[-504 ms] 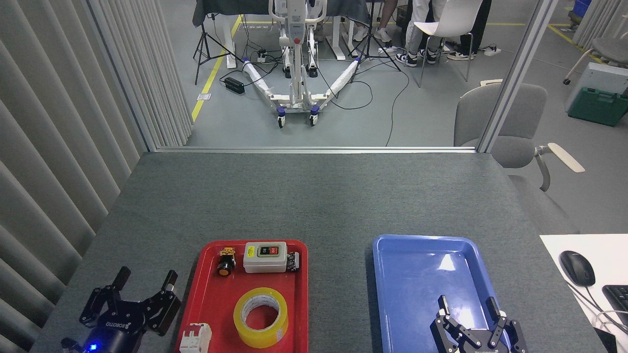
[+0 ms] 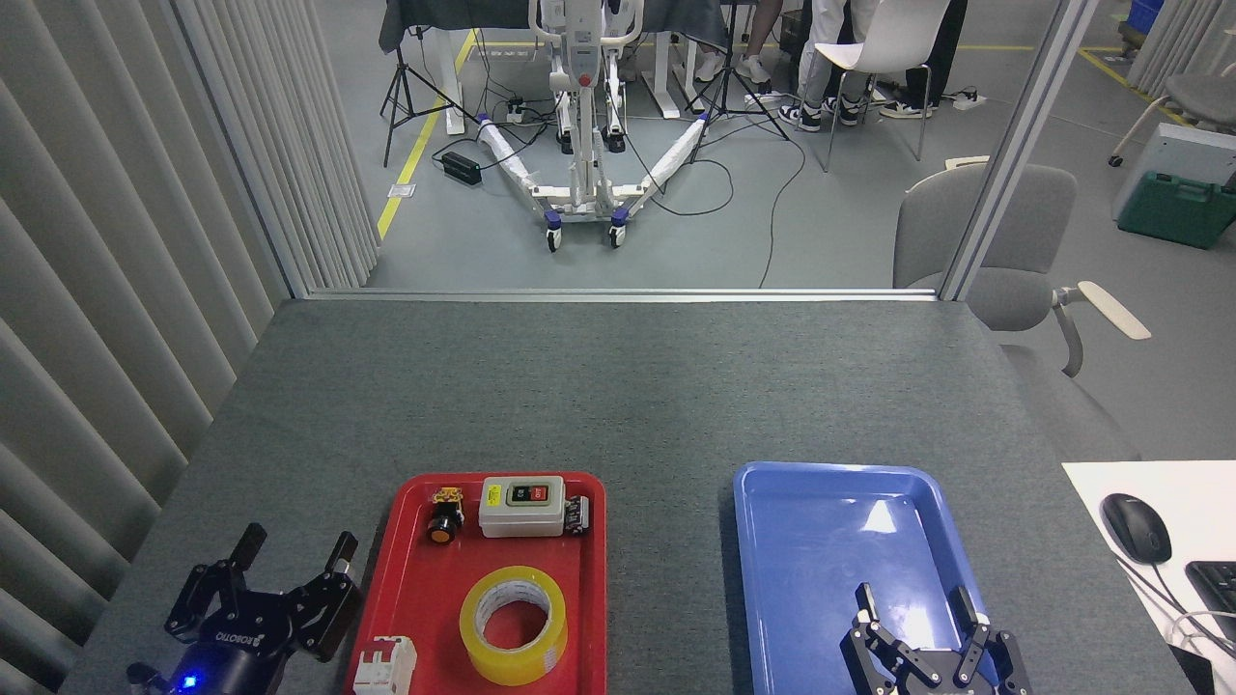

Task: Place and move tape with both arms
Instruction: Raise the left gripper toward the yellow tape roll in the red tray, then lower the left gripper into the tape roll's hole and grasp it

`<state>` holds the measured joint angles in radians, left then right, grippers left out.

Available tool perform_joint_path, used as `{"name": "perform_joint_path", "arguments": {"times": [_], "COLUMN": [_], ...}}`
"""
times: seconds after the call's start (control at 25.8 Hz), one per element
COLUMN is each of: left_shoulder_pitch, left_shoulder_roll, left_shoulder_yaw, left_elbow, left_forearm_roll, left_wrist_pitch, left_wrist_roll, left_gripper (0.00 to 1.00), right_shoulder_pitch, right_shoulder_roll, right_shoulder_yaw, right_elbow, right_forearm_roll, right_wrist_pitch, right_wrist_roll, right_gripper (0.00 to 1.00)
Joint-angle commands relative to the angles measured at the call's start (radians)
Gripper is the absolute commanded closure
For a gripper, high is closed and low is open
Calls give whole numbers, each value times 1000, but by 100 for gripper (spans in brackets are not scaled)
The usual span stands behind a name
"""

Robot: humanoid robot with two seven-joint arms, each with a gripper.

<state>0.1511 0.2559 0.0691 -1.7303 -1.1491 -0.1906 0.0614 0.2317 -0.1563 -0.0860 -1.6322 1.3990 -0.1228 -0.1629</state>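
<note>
- Compared with half a second ago, our left gripper [image 2: 294, 547] has shifted slightly right, and our right gripper [image 2: 912, 598] has dropped a little lower in the head view; all items on the table [image 2: 618, 386] are unchanged.
- Left gripper state: fingers spread apart, holding nothing. It sits over the table surface just left of the red tray [image 2: 406, 579], with a blue light lit on its body.
- Right gripper state: fingers spread apart, holding nothing. It sits over the near end of the blue tray [image 2: 772, 579], which has nothing lying in it.
- We locate the tape [image 2: 513, 625] in the near half of the red tray, lying flat with its core opening facing up. It is a yellow roll with a white inner ring, and neither gripper touches it.
- Other contents of the red tray: a grey switch box [image 2: 521, 505] at the far end, a small yellow and black push button [image 2: 445, 514] just to its left, and a white breaker-like part [image 2: 385, 665] at the near left corner, beside the tape.
- The two trays stand apart, side by side on the grey table surface.
- A computer mouse [image 2: 1136, 527] lies on a white surface off the table's right edge.
</note>
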Motion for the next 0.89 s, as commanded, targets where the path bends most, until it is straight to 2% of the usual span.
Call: {"name": "perform_joint_path", "arguments": {"times": [0.0,0.19,0.31,0.39,0.58,0.62,0.7,0.85], "left_shoulder_pitch": [-2,-12,-77,-140,-303,-326,-341,-389], "left_shoulder_roll": [-4,-7,2,5,2,2,-1,-14], "left_shoulder_yaw": [0,-3,-17,-37,-40,-41,-55,-72], "left_elbow": [0,0,31,43,41,43,41,43], "left_forearm_roll": [0,0,31,43,42,42,42,43], "left_wrist_pitch": [-3,-4,-27,-38,-38,-38,-38,-53], "left_wrist_roll": [0,-3,-57,-204,-718,-828,-976,-1039], "left_gripper": [0,0,0,0,0,0,0,0], "right_shoulder_pitch": [0,0,0,0,0,0,0,0], "right_shoulder_roll": [0,1,4,6,4,6,4,6], "right_shoulder_yaw": [0,-1,0,0,-1,-1,-1,-1], "right_elbow": [0,2,2,2,2,2,2,2], "right_forearm_roll": [1,11,12,12,18,18,18,20], "right_wrist_pitch": [0,0,0,0,0,0,0,0], "right_wrist_roll": [3,3,3,3,3,3,3,3], "right_gripper": [0,0,0,0,0,0,0,0]}}
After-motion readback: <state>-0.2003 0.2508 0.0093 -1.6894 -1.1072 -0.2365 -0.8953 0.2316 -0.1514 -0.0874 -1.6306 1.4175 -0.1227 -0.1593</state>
